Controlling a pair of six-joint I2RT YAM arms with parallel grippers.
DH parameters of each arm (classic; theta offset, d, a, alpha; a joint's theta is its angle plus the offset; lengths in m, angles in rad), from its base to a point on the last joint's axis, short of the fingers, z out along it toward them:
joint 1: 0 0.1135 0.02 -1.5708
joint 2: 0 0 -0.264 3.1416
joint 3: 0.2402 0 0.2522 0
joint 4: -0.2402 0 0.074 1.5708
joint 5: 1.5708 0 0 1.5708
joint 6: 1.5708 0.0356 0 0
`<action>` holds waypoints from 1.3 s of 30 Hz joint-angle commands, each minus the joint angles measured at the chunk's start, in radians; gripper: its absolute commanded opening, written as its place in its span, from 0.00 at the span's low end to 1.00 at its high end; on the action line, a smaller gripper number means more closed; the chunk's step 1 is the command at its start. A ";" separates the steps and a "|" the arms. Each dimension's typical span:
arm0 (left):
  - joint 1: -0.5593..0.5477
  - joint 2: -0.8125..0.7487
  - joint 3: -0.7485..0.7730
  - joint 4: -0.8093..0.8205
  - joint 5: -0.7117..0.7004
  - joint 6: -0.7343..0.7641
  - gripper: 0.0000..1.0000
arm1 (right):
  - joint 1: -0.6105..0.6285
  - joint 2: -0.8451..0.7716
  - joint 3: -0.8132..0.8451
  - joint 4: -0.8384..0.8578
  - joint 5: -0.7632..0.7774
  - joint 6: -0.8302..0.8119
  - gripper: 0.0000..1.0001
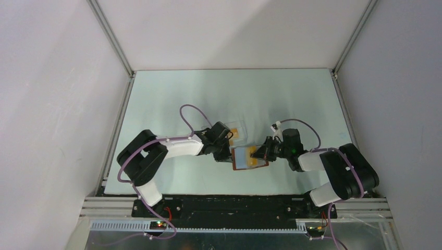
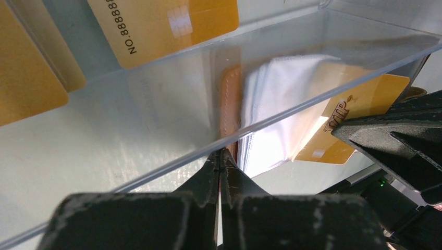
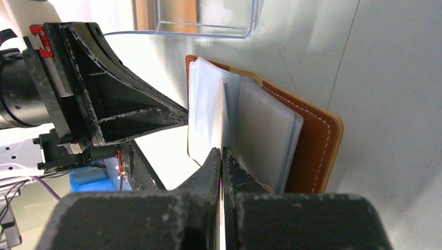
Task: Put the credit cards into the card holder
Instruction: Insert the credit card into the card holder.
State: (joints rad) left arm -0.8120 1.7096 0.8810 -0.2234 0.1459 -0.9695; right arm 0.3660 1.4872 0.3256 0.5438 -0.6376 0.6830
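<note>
Standing edge-on in right gripper (image 3: 222,154), credit card (image 2: 333,143) between card holder (image 3: 312,140) sleeves.

Pale green table (image 1: 172,99) bears a clear plastic box (image 1: 238,126) and, just beside it, the open brown card holder (image 1: 250,158)

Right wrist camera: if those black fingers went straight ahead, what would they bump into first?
The card holder, at its clear pockets. The right fingers are shut on a credit card whose edge sits between those pockets, so there's hardly any gap. The clear box looks farther on, I think.
</note>
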 commanded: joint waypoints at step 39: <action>0.000 0.052 -0.003 -0.034 -0.015 -0.001 0.00 | 0.103 0.109 0.012 0.077 -0.019 0.120 0.01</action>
State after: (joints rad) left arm -0.8120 1.7161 0.8845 -0.2146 0.1532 -0.9680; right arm 0.4046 1.6131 0.3466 0.6174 -0.7113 0.7612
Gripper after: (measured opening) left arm 0.003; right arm 0.009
